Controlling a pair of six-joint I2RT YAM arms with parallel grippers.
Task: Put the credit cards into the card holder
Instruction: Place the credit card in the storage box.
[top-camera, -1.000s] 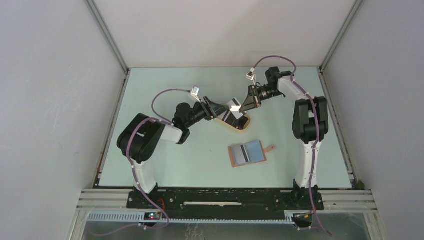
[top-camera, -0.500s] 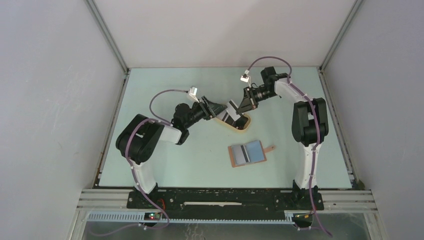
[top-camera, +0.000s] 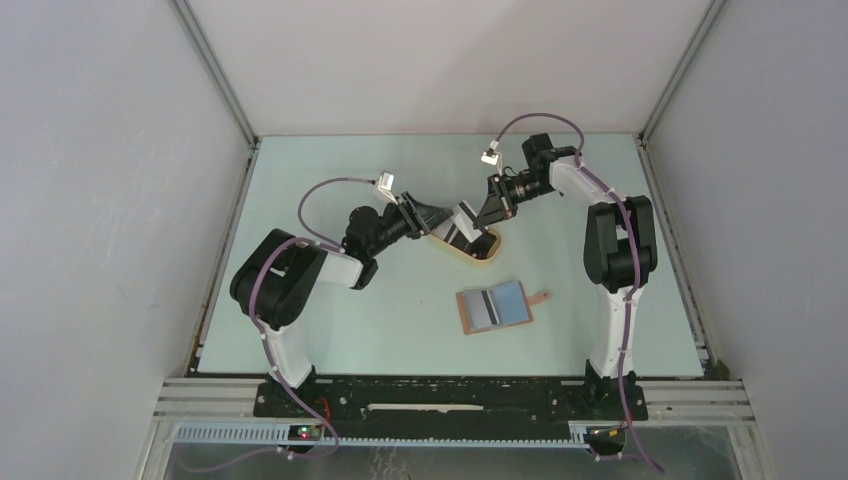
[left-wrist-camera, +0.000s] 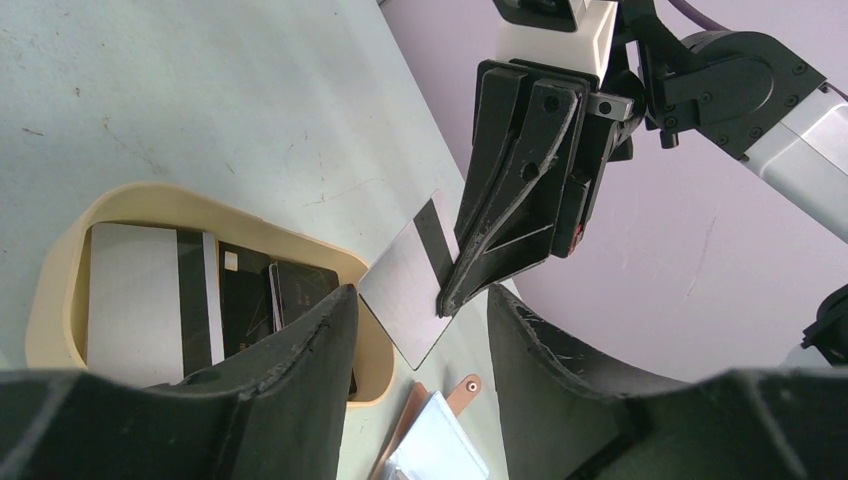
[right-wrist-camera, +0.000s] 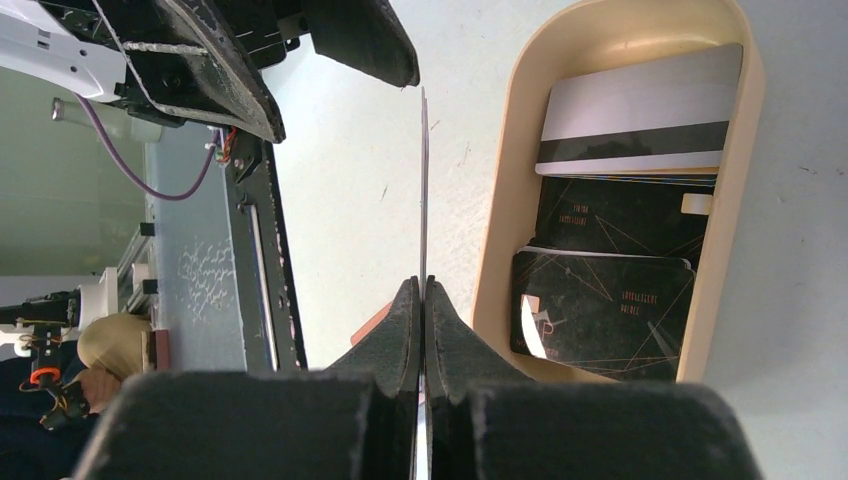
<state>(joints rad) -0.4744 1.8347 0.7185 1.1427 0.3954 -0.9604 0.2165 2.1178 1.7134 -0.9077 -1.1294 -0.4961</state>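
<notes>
one credit card (left-wrist-camera: 405, 285), silver with a dark stripe, hangs in the air just over the near end of the tray, clenched flat between the tips of the right gripper (left-wrist-camera: 448, 300) (in the right wrist view it shows only as a thin edge-on line). the left gripper (left-wrist-camera: 420, 295) stands released, its two fingers (left-wrist-camera: 300, 350) spread to either side of the card's lower corner; whether a pad touches it i cannot tell.

three more cards lie in the beige oval tray (left-wrist-camera: 60, 270): one whitish striped card (right-wrist-camera: 640, 100) and two black cards (right-wrist-camera: 620, 215), overlapping one another.

the card holder (top-camera: 495, 307) lies open on the table (top-camera: 350, 330), nearer the arm bases and apart from the tray, light blue pockets up and its one snap tab (top-camera: 541, 296) pointing right. a fifth card (top-camera: 483, 308), grey with a dark stripe, sits on its left half.
</notes>
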